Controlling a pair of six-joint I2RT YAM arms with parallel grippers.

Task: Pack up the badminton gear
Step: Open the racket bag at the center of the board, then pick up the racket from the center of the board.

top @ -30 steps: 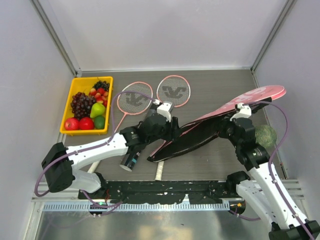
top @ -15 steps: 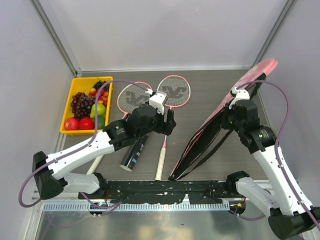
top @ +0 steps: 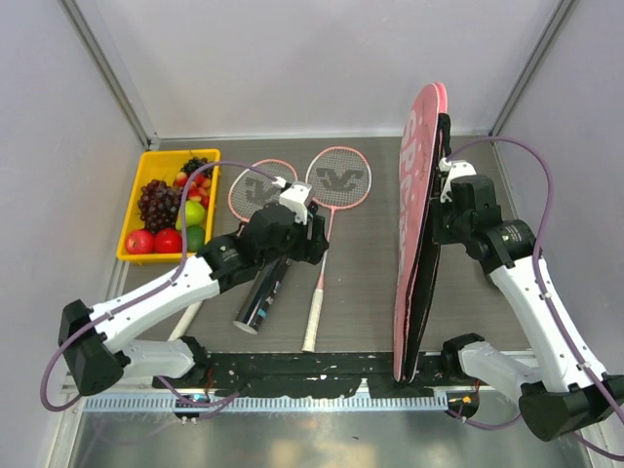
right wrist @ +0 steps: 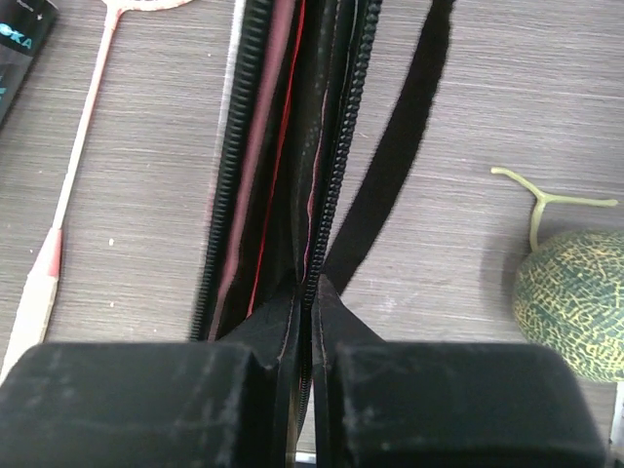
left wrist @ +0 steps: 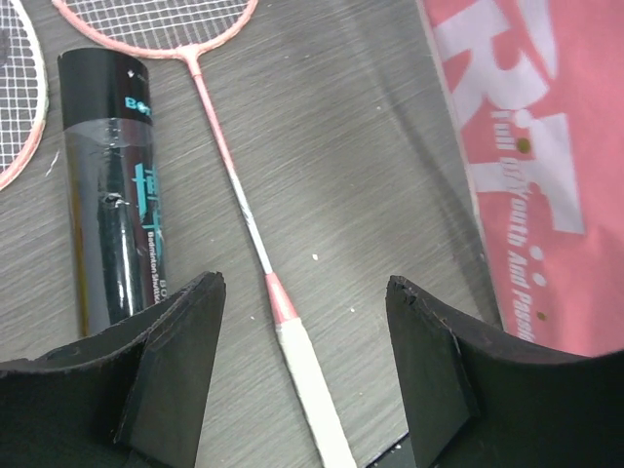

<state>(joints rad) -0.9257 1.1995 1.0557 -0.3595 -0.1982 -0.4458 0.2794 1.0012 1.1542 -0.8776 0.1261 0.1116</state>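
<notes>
- The pink bag (top: 408, 253) is standing on edge right of centre, reaching from the bottom rail toward the top.
- The right claw (right wrist: 305, 302) is pinching its zipper edge.
- The left claw (left wrist: 302, 285) is hovering spread wide over a racket (left wrist: 237, 195) shaft, centre frame.
- The dark tube (left wrist: 107, 224) is lying just left of that shaft.
- A fruit tray (top: 156, 256) is sitting at upper left.
</notes>
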